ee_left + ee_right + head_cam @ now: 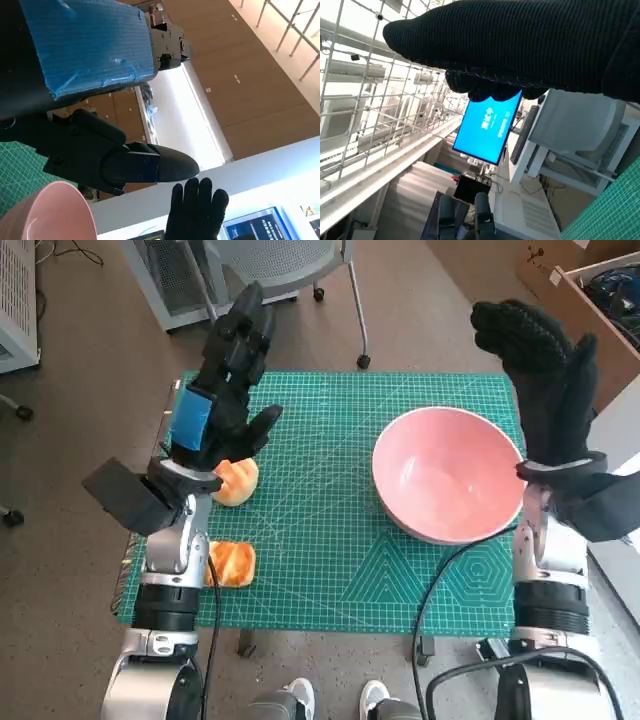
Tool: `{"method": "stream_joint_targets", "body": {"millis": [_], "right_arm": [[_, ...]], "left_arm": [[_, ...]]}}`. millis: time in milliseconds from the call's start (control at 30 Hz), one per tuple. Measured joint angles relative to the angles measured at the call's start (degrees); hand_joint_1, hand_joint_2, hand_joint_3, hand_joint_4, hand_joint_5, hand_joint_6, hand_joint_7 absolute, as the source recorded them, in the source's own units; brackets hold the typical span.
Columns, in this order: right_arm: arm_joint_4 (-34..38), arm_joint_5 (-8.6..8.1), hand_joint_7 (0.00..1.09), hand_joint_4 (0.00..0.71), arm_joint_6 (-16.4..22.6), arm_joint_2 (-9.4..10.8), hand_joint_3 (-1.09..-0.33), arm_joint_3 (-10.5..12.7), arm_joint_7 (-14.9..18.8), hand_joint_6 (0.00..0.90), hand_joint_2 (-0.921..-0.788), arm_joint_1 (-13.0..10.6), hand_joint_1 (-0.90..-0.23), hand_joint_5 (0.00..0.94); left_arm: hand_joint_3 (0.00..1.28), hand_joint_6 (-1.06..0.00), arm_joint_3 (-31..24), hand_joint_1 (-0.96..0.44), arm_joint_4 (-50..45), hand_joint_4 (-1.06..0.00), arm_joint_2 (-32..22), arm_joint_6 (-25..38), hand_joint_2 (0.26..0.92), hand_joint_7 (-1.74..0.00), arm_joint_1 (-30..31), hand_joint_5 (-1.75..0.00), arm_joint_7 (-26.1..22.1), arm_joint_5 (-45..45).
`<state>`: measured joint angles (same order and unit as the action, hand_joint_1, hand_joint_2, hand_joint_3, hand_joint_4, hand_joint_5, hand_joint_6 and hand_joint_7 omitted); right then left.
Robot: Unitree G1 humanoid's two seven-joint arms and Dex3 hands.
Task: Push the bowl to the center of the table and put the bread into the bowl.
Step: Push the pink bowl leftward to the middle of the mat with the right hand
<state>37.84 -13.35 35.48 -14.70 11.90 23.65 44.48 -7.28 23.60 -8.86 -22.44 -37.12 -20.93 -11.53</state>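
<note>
Head view: I see the pink bowl (449, 473) on the right part of the green cutting mat (330, 540), its far-right rim close to the mat's right edge, upright and with nothing inside.

Two pieces of bread lie on the left part of the mat. One bread piece (237, 481) sits just beside the left wrist, on its right, partly hidden by the arm. The second bread piece (232, 563) lies nearer to me by the left forearm, close to the mat's near-left corner. Both are well apart from the bowl.

Left hand (228, 375): raised over the far-left part of the mat, fingers extended and held close together, thumb out to the right. It holds nothing. The left wrist view agrees: black fingers (150, 167) straight, nothing between them.

Right hand (540, 365): raised just beyond the bowl's far-right rim, fingers extended upward, nothing in it. I cannot tell whether it touches the rim.
</note>
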Motion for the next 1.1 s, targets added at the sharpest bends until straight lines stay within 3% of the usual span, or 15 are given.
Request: {"method": "stream_joint_targets", "body": {"millis": [167, 267, 500, 767, 1100], "right_arm": [[2.5, 0.54, 0.33, 0.173, 1.3, -1.7, -0.794, 0.9, -0.5, 0.093, -0.921, 0.0, -0.655, 0.000], [4.5, 1.70, 0.35, 0.164, 1.9, -2.9, -0.811, 1.4, -1.7, 0.074, -0.921, -0.1, -0.654, 0.000], [9.8, 4.52, 0.36, 0.144, 2.7, -5.6, -0.833, 2.5, -6.4, 0.060, -0.921, -0.4, -0.644, 0.000], [18.6, 6.66, 0.36, 0.145, 3.0, -8.2, -0.883, 3.6, -12.1, 0.066, -0.921, -0.1, -0.586, 0.002], [27.5, 6.73, 0.36, 0.144, 1.2, -9.2, -0.883, 4.3, -15.0, 0.076, -0.921, 1.1, -0.594, 0.001]], "left_arm": [[0.35, 0.00, -0.1, -0.65, 0.0, 0.00, -0.1, 0.0, 0.921, -0.23, 0.0, 0.00, 0.0, 0.0], [0.36, 0.00, -0.1, -0.65, 0.0, 0.00, -0.1, 0.0, 0.921, -0.23, 0.0, 0.00, 0.0, 0.0], [0.36, 0.00, -0.2, -0.64, 0.1, 0.00, -0.2, 0.0, 0.921, -0.23, 0.0, 0.00, 0.0, 0.0], [0.36, 0.00, -0.2, -0.64, 0.1, 0.00, -0.2, 0.0, 0.921, -0.22, 0.1, 0.00, 0.2, 0.0], [0.36, 0.00, -0.2, -0.64, 0.1, 0.00, -0.2, 0.0, 0.921, -0.22, 0.1, 0.00, 0.2, -0.1]]}}
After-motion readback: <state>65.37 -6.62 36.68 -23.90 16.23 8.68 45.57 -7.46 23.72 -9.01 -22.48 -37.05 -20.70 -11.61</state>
